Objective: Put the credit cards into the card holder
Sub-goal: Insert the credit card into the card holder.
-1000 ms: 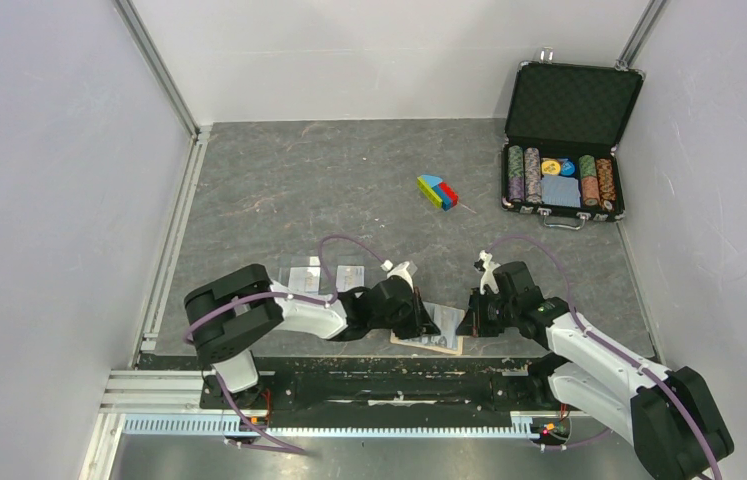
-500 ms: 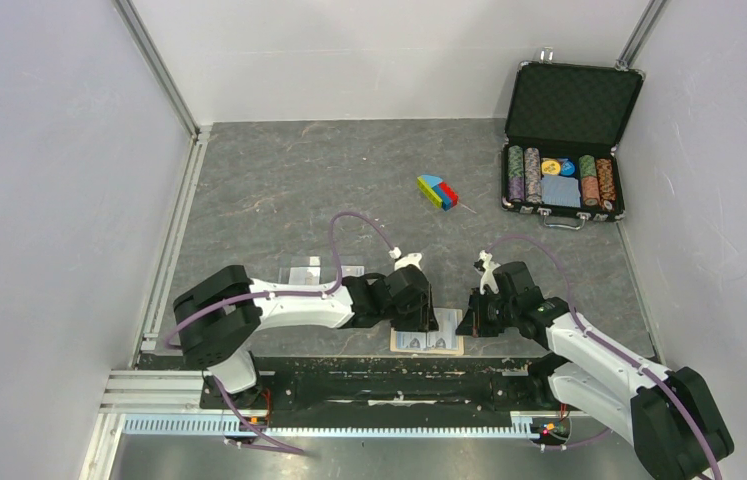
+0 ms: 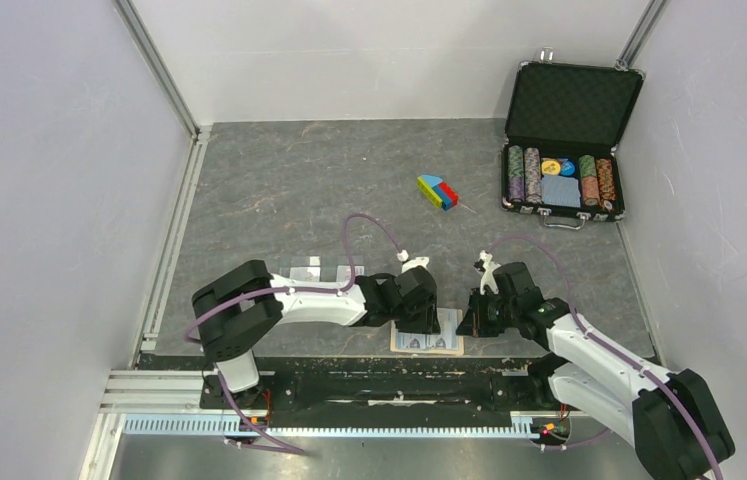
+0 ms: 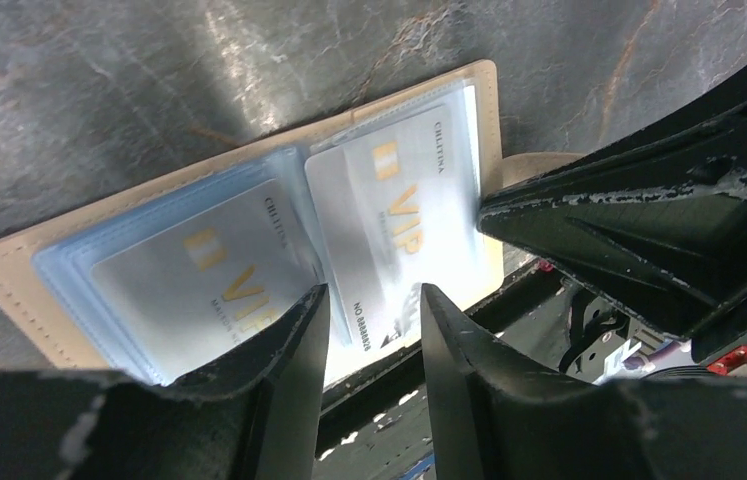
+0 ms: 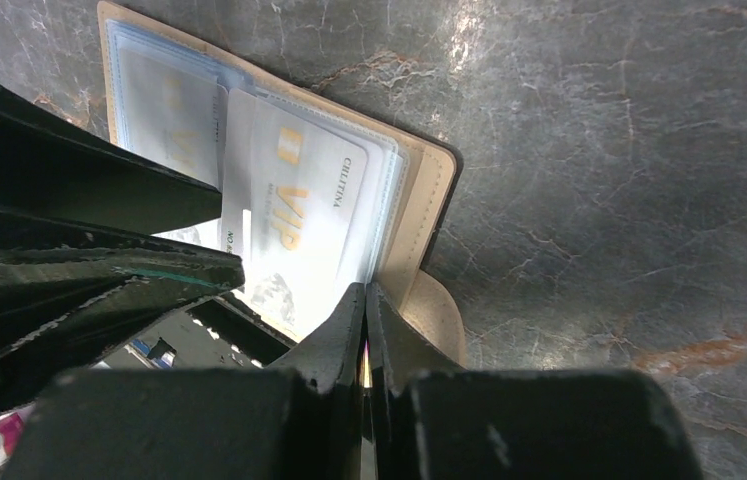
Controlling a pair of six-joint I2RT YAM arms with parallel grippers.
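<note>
Between the left gripper's (image 4: 369, 335) fingers (image 4: 284, 385) stood a clear gap with nothing in it. The jaws were part open over the near edge of the card holder (image 4: 9, 285) and gripped no card. The wrist views showed the holder's inside most clearly: it lay open, with two credit cards (image 4: 399, 215) marked VIP in gold sitting side by side in its clear pockets. The right gripper (image 5: 364, 305) had its jaws pressed together, tip on the holder's right-hand edge just beside the snap tab (image 5: 439, 310). Whether a thin pocket sheet was nipped between them could not be told.

The overhead view alone showed the wider layout. The holder lay flat at the near edge of the table (image 3: 349, 180), between the two grippers. Two more pale rectangles (image 3: 306, 270) lay on the table behind the left arm, partly hidden by it. The tabletop was dark grey and veined like stone, enclosed by white walls (image 3: 49, 200) with metal rails at the corners. A small coloured block (image 3: 436, 192) lay mid-table. At the far right an open black case (image 3: 571, 100) held poker chips and a blue deck.
</note>
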